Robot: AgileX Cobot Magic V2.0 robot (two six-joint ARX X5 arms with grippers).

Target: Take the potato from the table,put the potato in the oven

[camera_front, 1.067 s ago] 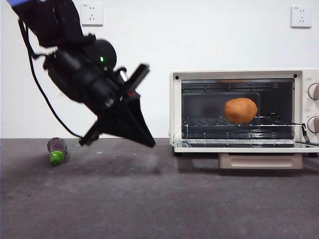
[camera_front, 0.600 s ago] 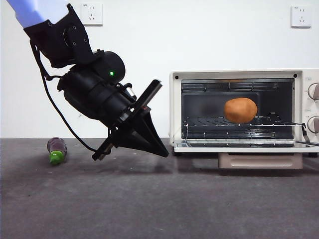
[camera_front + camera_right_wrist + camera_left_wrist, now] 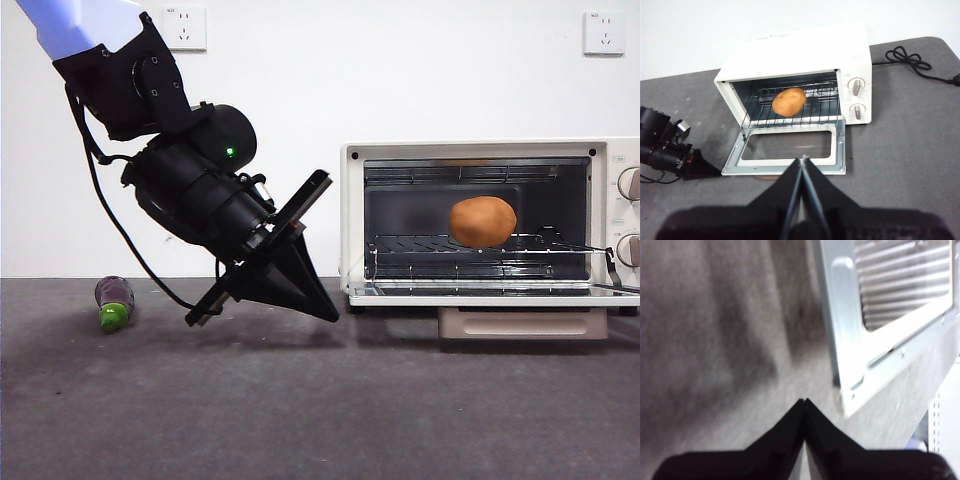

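Note:
The orange-brown potato [image 3: 483, 221] [image 3: 789, 101] lies on the wire rack inside the cream-white oven [image 3: 352, 200] [image 3: 805, 55], whose door [image 3: 480, 297] [image 3: 785, 169] hangs open and flat. My left gripper [image 3: 331, 313] [image 3: 804, 402] is shut with nothing in it. It points down at a slant just above the table [image 3: 320, 400], a little left of the door's near left corner [image 3: 855, 390]. My right gripper [image 3: 802, 160] is shut and empty, high above the table in front of the open door. It is out of the front view.
A small dark purple eggplant [image 3: 114, 302] with a green cap lies on the table at the far left by the wall. The oven's two knobs [image 3: 856, 99] are on its right side. A black power cord [image 3: 912, 62] trails on the table to the right of the oven.
My left arm has swung right and slightly down, bringing its shut jaws closer to the oven door's left corner. The potato and the oven have not moved.

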